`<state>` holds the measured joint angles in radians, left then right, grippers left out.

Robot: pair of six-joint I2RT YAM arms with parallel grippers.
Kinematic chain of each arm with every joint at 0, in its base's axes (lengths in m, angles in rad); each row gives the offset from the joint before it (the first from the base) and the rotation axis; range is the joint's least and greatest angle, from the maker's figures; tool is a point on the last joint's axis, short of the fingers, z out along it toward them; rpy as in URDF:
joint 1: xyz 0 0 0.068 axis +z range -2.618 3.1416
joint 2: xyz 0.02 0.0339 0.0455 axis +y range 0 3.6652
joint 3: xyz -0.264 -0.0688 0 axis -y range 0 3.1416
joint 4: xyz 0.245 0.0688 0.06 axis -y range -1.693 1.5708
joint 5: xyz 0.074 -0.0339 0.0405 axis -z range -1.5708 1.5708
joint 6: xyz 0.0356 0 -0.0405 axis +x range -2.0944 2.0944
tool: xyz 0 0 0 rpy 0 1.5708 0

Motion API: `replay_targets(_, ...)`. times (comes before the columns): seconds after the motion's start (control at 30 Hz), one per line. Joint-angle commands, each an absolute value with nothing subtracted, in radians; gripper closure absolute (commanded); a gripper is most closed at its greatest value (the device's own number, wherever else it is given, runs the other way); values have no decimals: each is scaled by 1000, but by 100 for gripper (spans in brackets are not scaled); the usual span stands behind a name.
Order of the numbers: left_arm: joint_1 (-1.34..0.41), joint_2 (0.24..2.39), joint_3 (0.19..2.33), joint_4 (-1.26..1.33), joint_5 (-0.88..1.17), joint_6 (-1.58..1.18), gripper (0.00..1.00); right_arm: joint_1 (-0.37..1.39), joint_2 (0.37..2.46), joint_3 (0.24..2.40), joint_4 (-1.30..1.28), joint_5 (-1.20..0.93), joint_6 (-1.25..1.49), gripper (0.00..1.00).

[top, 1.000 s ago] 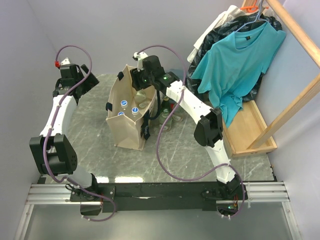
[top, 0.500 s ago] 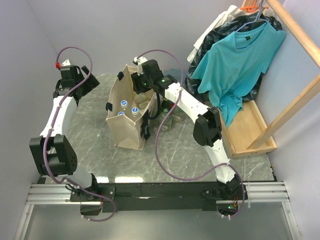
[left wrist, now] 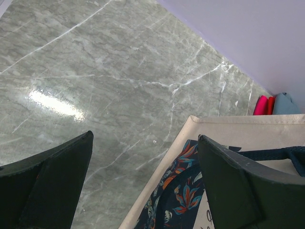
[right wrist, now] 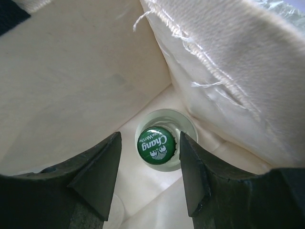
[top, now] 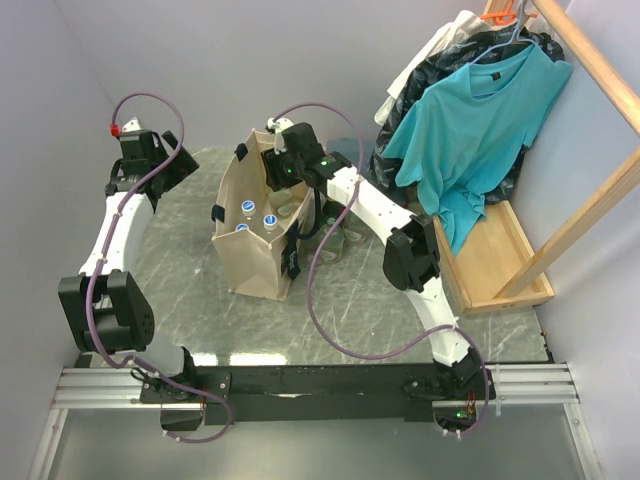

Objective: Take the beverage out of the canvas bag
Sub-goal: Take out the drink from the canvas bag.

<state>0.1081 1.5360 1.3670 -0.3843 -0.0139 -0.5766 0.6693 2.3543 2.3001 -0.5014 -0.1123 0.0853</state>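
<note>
Right pincer (right wrist: 149,141) sits inside the mouth of the bag (top: 256,265), at its far end, jaws spread either side of a green-capped bottle (right wrist: 157,145) that stands upright in the bag's corner; no grip is made yet. The spread is only a little wider than the cap, judged so as to clear the close canvas walls. Pale-capped bottles (top: 247,208) stand at the bag's near end, untouched. Left pincer (left wrist: 145,138), jaws likewise spread and empty, hangs over the bare surface (left wrist: 95,71) left of the bag, judged parked clear of the work. Next step, by judgement: descend on the neck, close, lift straight up. Risk: snagging the bag's frayed seam.
</note>
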Motion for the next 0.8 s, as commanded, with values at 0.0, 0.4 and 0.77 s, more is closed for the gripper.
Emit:
replay_targets(0.0,110,1499,1365,-365,3,-563,4,666,2359,2339,-486,-94,83,41)
replay_targets(0.4,110,1499,1370,-371,3,-558,4,666,2382,2358,-489,-100,86,68)
replay_targets(0.77,112,1503,1367,-364,3,-561,4,666,2379,2347,-499,-92,83,100)
